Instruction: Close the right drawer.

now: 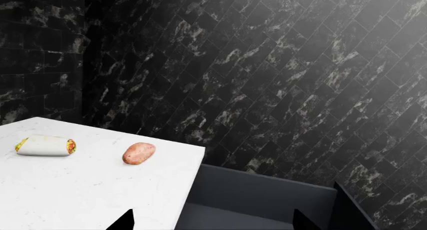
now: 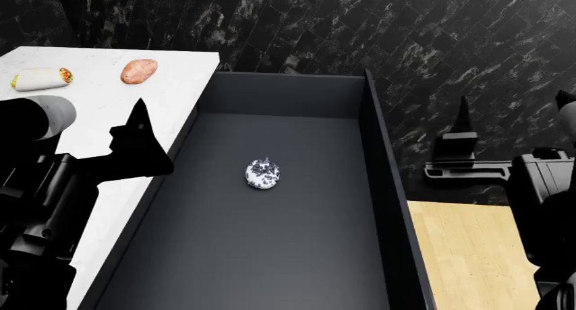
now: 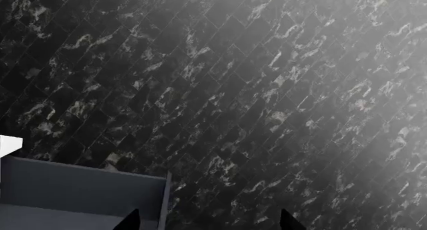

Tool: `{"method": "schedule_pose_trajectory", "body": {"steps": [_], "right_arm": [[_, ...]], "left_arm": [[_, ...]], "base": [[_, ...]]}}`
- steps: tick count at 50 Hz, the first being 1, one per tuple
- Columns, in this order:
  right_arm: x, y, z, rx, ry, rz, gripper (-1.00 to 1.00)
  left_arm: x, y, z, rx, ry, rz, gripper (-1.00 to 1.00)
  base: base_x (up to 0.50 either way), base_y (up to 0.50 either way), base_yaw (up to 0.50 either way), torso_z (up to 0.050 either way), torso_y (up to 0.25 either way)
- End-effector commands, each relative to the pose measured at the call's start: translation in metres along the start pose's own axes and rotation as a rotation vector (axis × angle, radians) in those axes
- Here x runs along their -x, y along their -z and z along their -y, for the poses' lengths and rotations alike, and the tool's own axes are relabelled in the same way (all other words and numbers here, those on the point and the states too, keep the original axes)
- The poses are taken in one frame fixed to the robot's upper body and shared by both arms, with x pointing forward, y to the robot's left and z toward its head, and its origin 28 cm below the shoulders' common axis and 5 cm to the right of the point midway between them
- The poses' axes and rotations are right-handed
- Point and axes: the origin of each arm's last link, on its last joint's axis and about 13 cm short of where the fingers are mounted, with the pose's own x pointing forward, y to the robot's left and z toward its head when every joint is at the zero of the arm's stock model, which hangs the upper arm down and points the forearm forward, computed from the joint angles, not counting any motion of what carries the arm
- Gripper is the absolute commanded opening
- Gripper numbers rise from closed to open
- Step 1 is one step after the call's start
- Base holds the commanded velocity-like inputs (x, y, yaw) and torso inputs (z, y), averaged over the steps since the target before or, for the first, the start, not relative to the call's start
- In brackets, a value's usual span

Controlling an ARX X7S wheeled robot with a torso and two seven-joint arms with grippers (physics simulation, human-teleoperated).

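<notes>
You face the right drawer (image 2: 270, 242), pulled out and filling the head view's centre, a stiff box on slides: push its unseen front, both pincers (image 2: 135, 131) (image 2: 461, 121) spread and empty.

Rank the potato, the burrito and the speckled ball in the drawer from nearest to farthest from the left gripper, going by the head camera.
From the left gripper:
1. Potato, on the white counter just beyond the gripper.
2. Speckled ball, on the floor of the open drawer, toward the robot's right.
3. Burrito, on the counter, toward its left.
Ball and burrito look close; that order is less sure.
</notes>
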Motion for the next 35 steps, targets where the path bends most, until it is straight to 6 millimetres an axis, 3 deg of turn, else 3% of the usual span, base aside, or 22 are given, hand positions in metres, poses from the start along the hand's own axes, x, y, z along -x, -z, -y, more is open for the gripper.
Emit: {"method": "schedule_pose_trajectory", "body": {"steps": [1, 9, 15, 35], "right_arm": [[-0.003, 0.007, 0.023, -0.063, 0.085, -0.115, 1.00], [-0.005, 0.018, 0.033, -0.101, 0.042, -0.203, 1.00], [-0.001, 0.026, 0.045, -0.221, -0.032, -0.271, 1.00], [0.006, 0.081, 0.071, -0.374, -0.022, -0.433, 1.00]], "left_arm": [[0.000, 0.000, 0.000, 0.000, -0.001, 0.001, 1.00], [0.001, -0.001, 0.000, 0.001, -0.002, 0.002, 1.00], [0.001, 0.000, 0.000, 0.000, -0.002, 0.002, 1.00], [0.001, 0.000, 0.000, -0.002, 0.002, 0.002, 1.00]], "base": [[0.00, 0.00, 0.00, 0.000, 0.000], [0.00, 0.00, 0.00, 0.000, 0.000], [0.00, 0.00, 0.00, 0.000, 0.000], [0.00, 0.00, 0.00, 0.000, 0.000]]}}
